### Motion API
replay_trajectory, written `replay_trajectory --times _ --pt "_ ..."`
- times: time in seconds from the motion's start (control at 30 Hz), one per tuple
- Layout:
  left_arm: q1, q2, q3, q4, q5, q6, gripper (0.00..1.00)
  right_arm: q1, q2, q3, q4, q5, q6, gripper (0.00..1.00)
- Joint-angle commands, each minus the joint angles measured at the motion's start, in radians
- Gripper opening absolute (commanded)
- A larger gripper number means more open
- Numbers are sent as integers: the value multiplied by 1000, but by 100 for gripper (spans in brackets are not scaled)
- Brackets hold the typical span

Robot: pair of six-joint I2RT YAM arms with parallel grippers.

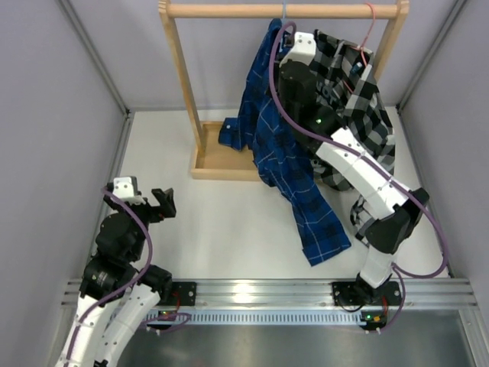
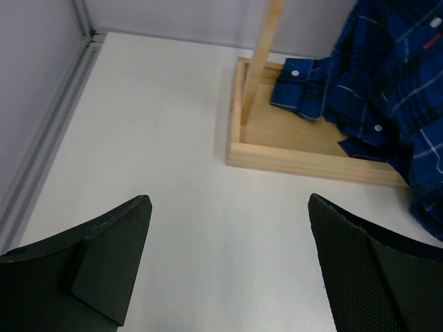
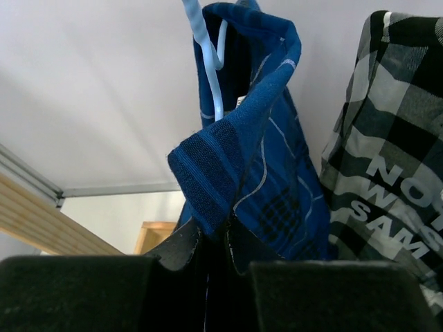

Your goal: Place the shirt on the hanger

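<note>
The dark blue plaid shirt [image 1: 286,164] hangs from the wooden rack's top bar [image 1: 229,10] and trails down onto the table. In the right wrist view the light-blue wire hanger [image 3: 210,62] runs inside the shirt's collar [image 3: 235,138]. My right gripper [image 3: 213,238] is shut on a fold of the collar just below the hanger's neck; in the top view it [image 1: 289,52] is high at the rack. My left gripper [image 1: 164,203] is open and empty, well above the table at the left; its fingers [image 2: 111,249] show in the left wrist view.
A black-and-white checked shirt [image 1: 359,99] with white lettering hangs on a pink hanger [image 1: 372,23] right of the blue shirt. The rack's wooden base tray [image 1: 218,162] holds a blue sleeve [image 2: 304,86]. Grey walls enclose the table on three sides.
</note>
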Motion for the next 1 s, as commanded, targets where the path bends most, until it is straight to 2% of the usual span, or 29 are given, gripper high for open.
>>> replay_trajectory --times 0.0,0.07,0.13,0.17,0.2,0.27,0.3,0.37,0.4,0.57,0.77,0.83,0.97 --pt "52 8 9 19 -102 -31 98 21 -60 -14 59 51 59 8" --pt "86 16 9 21 -91 -34 98 37 -64 3 59 69 56 9" --pt "102 24 9 21 -61 -34 98 44 -72 17 55 72 49 20" --pt "106 33 11 22 -55 -33 98 44 -75 17 52 74 46 30" --pt "108 37 11 21 -45 -33 98 44 -87 14 50 74 42 43" --pt "106 39 9 21 -39 -33 98 44 -104 -17 49 75 13 57" --pt "106 41 8 21 -38 -33 98 44 -130 -35 49 78 6 73" --pt "106 41 6 21 -42 -36 98 43 -170 -110 49 75 0 87" --pt "106 51 6 21 -48 -37 98 43 -217 -138 49 68 -3 99" --pt "121 94 17 18 -108 -71 98 41 -425 -374 27 -73 -67 99" --pt "148 103 17 18 -121 -79 98 44 -786 -686 -85 -263 -122 99" --pt "148 97 14 18 -111 -73 98 43 -929 -802 -157 -256 -132 99" --pt "148 79 6 30 -52 -40 98 44 -1155 -986 -246 -111 -121 99"
